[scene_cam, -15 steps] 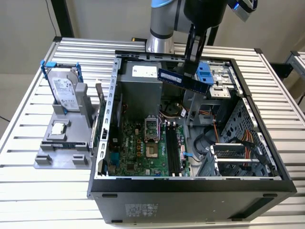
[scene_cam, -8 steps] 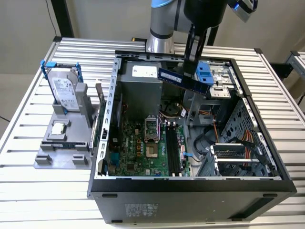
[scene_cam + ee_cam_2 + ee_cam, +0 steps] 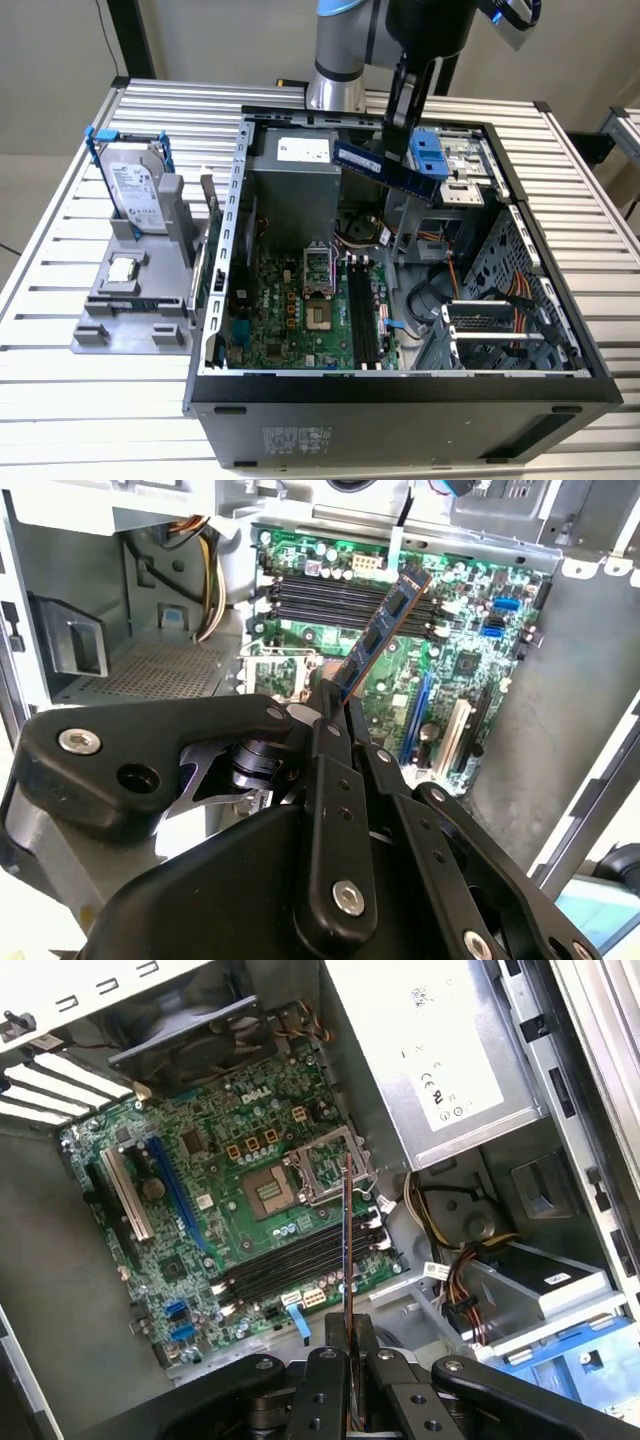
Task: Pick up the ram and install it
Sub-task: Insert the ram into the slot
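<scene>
Item: ram (image 3: pixel 375 162), dark board with black chips. It is clamped near its middle between the fingers of the gripper (image 3: pixel 398 128), jaws narrow upon it. In both wrist views the ram (image 3: pixel 388 620) (image 3: pixel 346 1250) projects from the gripper (image 3: pixel 337 695) (image 3: pixel 349 1332) toward the motherboard (image 3: pixel 290 310).

Location, exterior view: aloft over the open computer case (image 3: pixel 400 385), at twelve o'clock from the memory slots (image 3: pixel 365 315), clear of them and lying tilted from ten to four o'clock.

Also listed: hard drive (image 3: pixel 135 190) and processor chip (image 3: pixel 122 268) on a grey fixture (image 3: pixel 120 330), at nine o'clock from the case.
</scene>
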`<action>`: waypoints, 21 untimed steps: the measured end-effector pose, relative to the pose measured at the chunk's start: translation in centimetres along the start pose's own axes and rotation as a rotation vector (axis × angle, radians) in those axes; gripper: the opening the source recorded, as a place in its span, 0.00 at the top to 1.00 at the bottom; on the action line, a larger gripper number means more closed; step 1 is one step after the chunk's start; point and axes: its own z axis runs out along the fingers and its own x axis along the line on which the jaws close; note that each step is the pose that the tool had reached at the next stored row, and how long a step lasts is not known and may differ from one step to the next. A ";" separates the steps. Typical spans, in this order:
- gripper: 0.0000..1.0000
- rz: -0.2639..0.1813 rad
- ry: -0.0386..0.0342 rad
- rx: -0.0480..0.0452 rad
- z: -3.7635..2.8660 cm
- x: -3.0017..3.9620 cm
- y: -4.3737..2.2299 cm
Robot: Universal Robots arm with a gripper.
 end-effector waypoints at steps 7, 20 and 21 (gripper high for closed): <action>1.00 0.054 -0.0006 -0.0001 0.00 0.00 0.00; 1.00 0.117 -0.0013 -0.0001 0.00 0.00 0.00; 1.00 0.122 -0.0014 -0.0001 0.00 0.00 0.00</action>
